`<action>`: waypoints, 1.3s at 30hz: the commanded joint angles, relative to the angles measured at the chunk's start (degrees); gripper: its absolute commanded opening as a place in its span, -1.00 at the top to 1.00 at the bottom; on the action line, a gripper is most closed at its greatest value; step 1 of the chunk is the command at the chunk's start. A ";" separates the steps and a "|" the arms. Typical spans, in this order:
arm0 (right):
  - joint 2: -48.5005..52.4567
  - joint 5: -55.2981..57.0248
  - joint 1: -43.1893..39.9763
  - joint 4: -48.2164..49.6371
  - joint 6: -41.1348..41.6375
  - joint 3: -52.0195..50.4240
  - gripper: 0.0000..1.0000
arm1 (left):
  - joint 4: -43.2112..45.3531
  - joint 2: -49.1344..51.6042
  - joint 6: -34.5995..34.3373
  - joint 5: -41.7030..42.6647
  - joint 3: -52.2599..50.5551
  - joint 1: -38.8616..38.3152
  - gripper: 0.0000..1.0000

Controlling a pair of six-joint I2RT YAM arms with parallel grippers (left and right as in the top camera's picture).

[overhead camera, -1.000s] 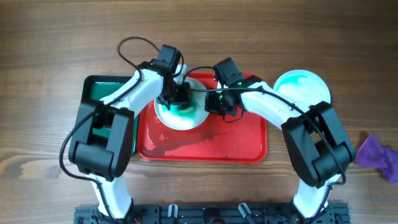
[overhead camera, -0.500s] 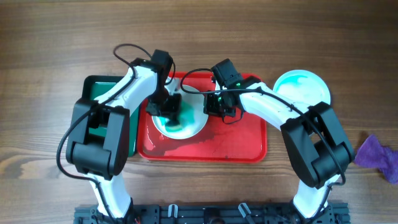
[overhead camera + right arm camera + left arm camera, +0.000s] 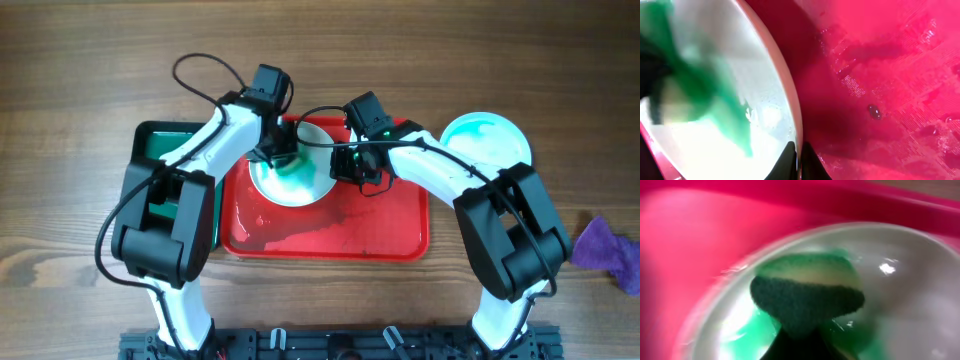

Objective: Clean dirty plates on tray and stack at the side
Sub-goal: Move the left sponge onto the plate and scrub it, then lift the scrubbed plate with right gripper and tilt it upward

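A white dirty plate (image 3: 300, 183) with green smear lies on the wet red tray (image 3: 380, 225). My left gripper (image 3: 279, 152) is shut on a dark green and yellow sponge (image 3: 807, 297) and presses it on the plate's (image 3: 905, 285) far left part. My right gripper (image 3: 346, 166) is shut on the plate's right rim (image 3: 791, 107), one finger on each side (image 3: 799, 161). A second white plate (image 3: 487, 140) with a green smear sits on the table to the right of the tray. No third plate shows on its own.
A dark green tray (image 3: 150, 140) lies against the red tray's left side, partly under my left arm. A purple cloth (image 3: 607, 246) lies at the table's far right edge. Water drops and streaks cover the red tray floor (image 3: 890, 100).
My left gripper swept the sponge to the plate's left and near side, then back up to its far part. The right gripper has kept its hold on the rim.
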 commanded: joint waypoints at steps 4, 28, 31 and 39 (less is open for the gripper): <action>-0.04 -1.57 0.61 -0.83 -1.25 -0.31 0.91 | -16.06 -5.42 -4.44 -12.52 11.39 1.46 0.92; -22.93 86.64 24.98 -22.16 -9.70 0.00 0.92 | -21.64 -9.84 -4.39 -5.60 13.68 3.82 0.92; -22.93 93.35 28.41 -22.03 -13.42 0.00 0.92 | -21.62 -9.84 -4.39 -5.60 13.68 3.82 0.92; -22.93 104.06 31.50 -21.79 -17.64 0.00 0.91 | -21.62 -9.84 -4.39 -5.60 13.68 3.82 0.92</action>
